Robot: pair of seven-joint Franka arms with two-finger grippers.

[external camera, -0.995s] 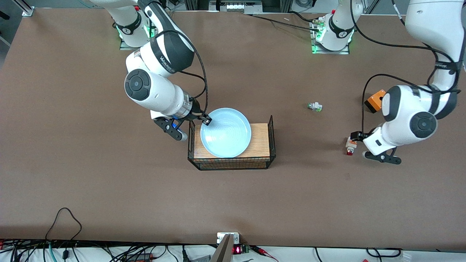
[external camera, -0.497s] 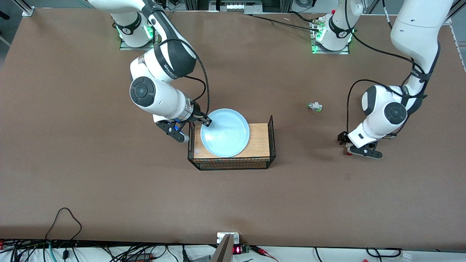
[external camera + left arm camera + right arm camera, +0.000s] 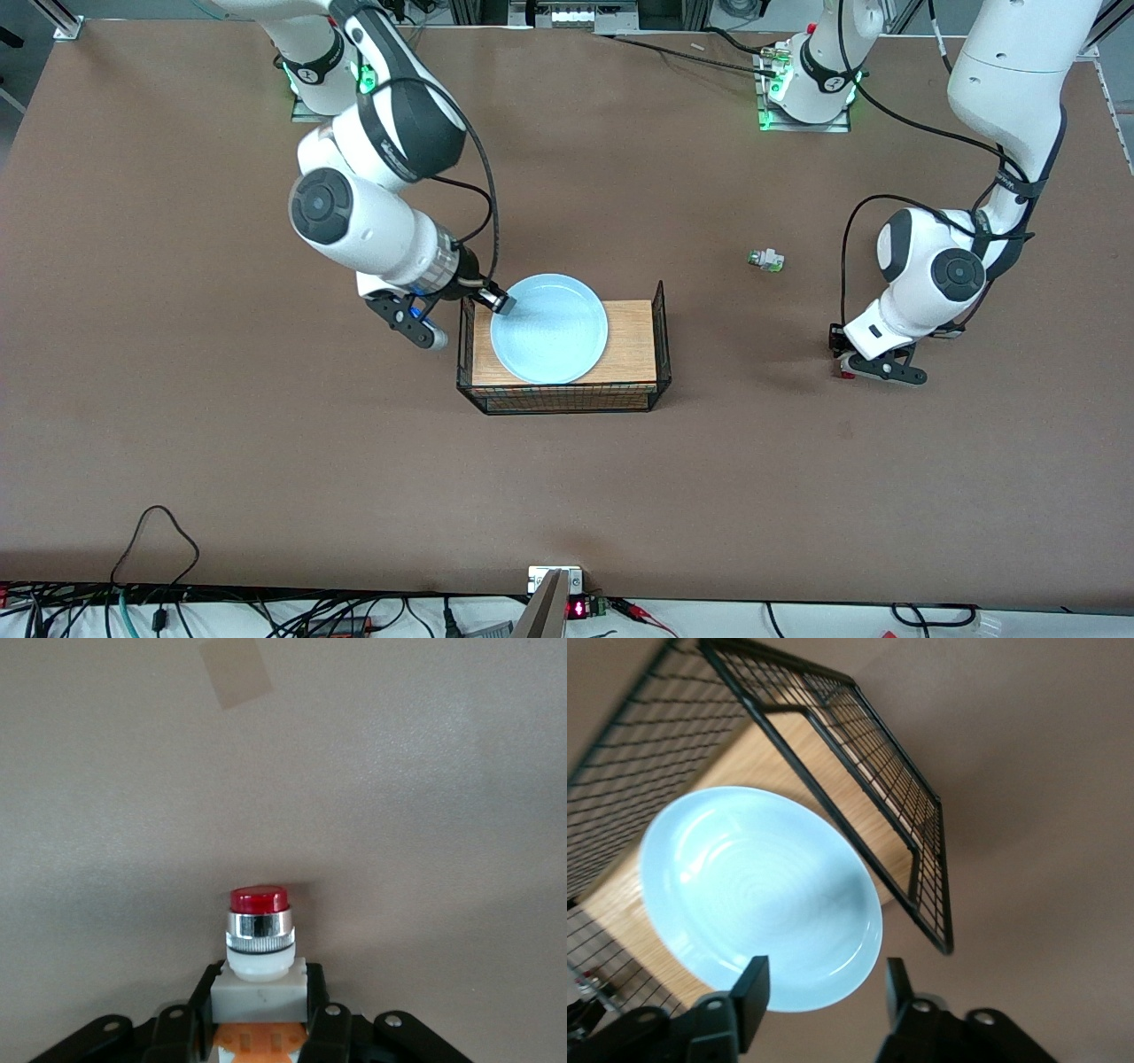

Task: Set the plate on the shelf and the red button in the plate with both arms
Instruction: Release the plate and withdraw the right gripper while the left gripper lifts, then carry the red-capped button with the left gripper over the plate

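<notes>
— Brown tabletop (image 3: 266, 461) all round; how does the plate (image 3: 549, 330) look?

— Round, pale light-blue, shallow, with a raised rim and faint rings in its middle. It lies on the wooden floor of the black wire basket (image 3: 660, 337) at the middle of the table.

— And the right gripper (image 3: 496, 301)?

— It sits at the plate's rim on the side toward the right arm's end. In the right wrist view its fingers (image 3: 751, 990) stand spread apart, with the rim between them.

— The red button (image 3: 260, 939)?

— A dark red cap over a chrome ring, then a white body and an orange block. The left gripper (image 3: 842, 359) is clenched on its white body, low at the table toward the left arm's end.

— Anything else?

— A green-tipped white part (image 3: 766, 260) lies farther from the front camera.
</notes>
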